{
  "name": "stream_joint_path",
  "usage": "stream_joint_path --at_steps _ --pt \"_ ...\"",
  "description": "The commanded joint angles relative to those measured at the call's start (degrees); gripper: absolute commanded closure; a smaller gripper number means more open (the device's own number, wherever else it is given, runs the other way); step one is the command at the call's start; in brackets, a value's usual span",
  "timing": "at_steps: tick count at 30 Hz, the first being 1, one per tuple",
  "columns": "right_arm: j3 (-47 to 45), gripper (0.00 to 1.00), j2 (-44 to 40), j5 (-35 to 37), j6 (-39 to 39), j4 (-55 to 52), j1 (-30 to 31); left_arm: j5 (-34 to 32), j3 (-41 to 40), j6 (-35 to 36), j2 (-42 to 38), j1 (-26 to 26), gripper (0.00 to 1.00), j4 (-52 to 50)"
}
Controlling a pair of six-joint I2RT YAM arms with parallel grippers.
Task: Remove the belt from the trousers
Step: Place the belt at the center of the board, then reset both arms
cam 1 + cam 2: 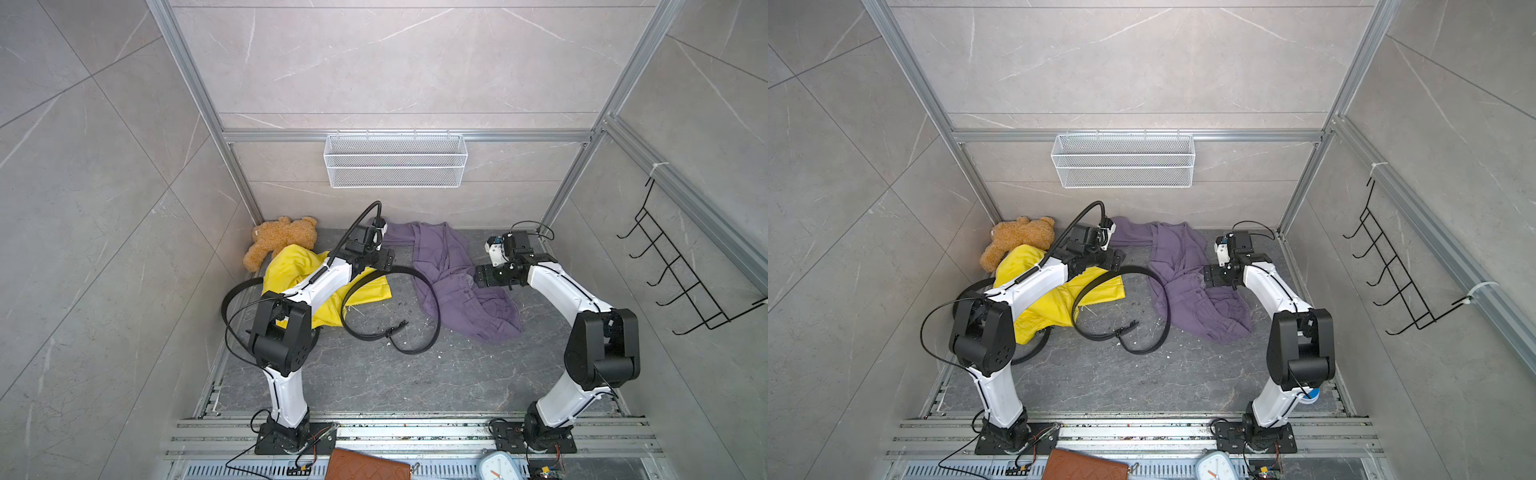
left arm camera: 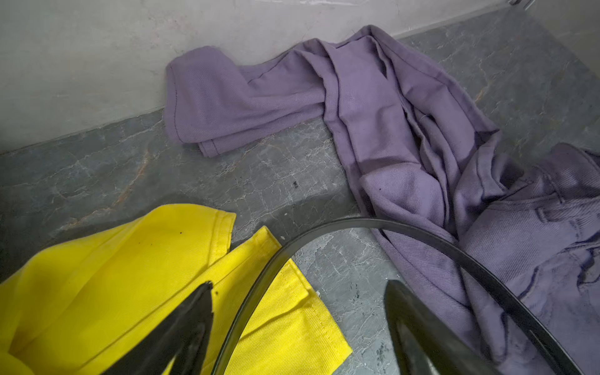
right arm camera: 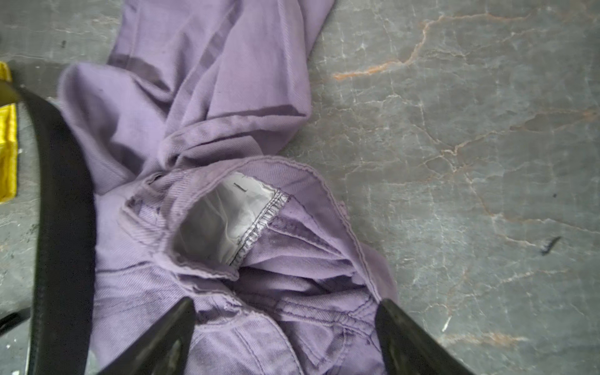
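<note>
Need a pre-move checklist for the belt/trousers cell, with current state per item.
1. Left gripper open: ok; the black leather belt lies below its empty jaws.
2. Right gripper open and empty: ok; it is above the crumpled purple cotton trousers.
3. Belt out of the loops: cannot tell for sure; its buckle end lies free on the grey marble floor.
4. Belt clear of the trousers: not ok; it lies across them.
5. Belt clear of the yellow cloth garment: not ok; it overlaps it.
</note>
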Motion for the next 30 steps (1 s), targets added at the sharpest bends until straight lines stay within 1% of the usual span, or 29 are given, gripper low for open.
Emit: stream_joint_path --at_steps 1,4,6,9,11,13,14,15,16,18,19,21,22,23,24,25,26,28,30 --pt "-3.7 0.05 -3.5 -2.8 -1.0 5.7 -0.2 0.4 -6.1 -1.0 -9.8 0.3 0.09 4.7" --pt "-8.7 0.00 -6.5 -4.1 -1.0 12.5 -1.2 -1.8 -15.3 -0.6 -17.2 2.0 0.07 6.5" --pt "-12.1 0.00 -8.5 -4.5 -0.8 17.8 -2.0 -4.1 -21.4 -0.8 -22.5 3.8 0.07 7.9" --pt "-18.3 0.00 -11.1 -4.3 -0.9 25.3 -3.0 -9.7 -30.8 0.7 -30.2 7.0 0.07 10.5" --pt "-22.5 0.00 -12.7 -3.5 -1.6 29.8 -3.5 -14.2 -38.1 1.4 -34.5 9.8 0.06 14.9" --pt "-26.3 0.00 -13.9 -2.5 -1.7 33.8 -4.3 -15.7 -45.6 2.0 -37.9 14.0 0.06 21.1" --pt "-27.6 0.00 -14.2 -1.9 -1.7 35.2 -4.4 -15.7 -48.0 3.0 -39.1 15.3 0.05 23.8" --pt "-29.5 0.00 -14.6 -1.6 -1.2 37.4 -4.6 -16.6 -51.3 5.0 -39.8 16.0 0.05 28.9" --pt "-31.6 0.00 -15.1 -1.4 -0.9 40.3 -4.8 -17.7 -53.3 6.2 -39.9 16.2 0.04 32.8" --pt "-35.5 0.00 -15.4 -0.1 0.1 45.4 -4.8 -17.0 -54.6 6.5 -38.2 18.1 0.04 36.8" --pt "-35.4 0.00 -15.3 -0.4 0.1 44.3 -5.0 -16.9 -54.5 6.1 -37.0 19.1 0.04 37.0" --pt "-37.3 0.00 -15.4 -1.8 0.9 47.3 -5.0 -15.1 -55.3 5.6 -34.4 20.5 0.05 40.4" --pt "-39.2 0.00 -15.7 -2.9 1.5 50.4 -5.0 -13.9 -56.1 6.0 -33.0 20.9 0.05 43.2" --pt "-41.7 0.00 -16.0 -3.9 1.9 54.7 -5.0 -14.2 -57.0 6.1 -31.7 21.0 0.04 46.3" --pt "-44.2 0.00 -16.4 -4.5 2.2 59.1 -4.9 -14.7 -57.2 6.4 -30.8 21.1 0.05 48.1" --pt "-47.1 0.00 -16.8 -4.9 2.6 64.1 -4.9 -14.2 -57.1 6.6 -30.9 21.3 0.04 48.1" --pt "-49.1 0.00 -16.9 -5.4 2.8 68.0 -4.9 -13.2 -57.6 6.5 -30.5 21.8 0.04 50.8" --pt "-50.2 0.00 -16.3 -5.6 2.7 70.2 -4.8 -12.1 -57.9 7.2 -29.3 21.9 0.04 53.6" --pt "-51.2 0.00 -15.7 -5.9 2.1 72.4 -4.6 -11.7 -57.4 7.7 -28.7 21.9 0.05 53.8"
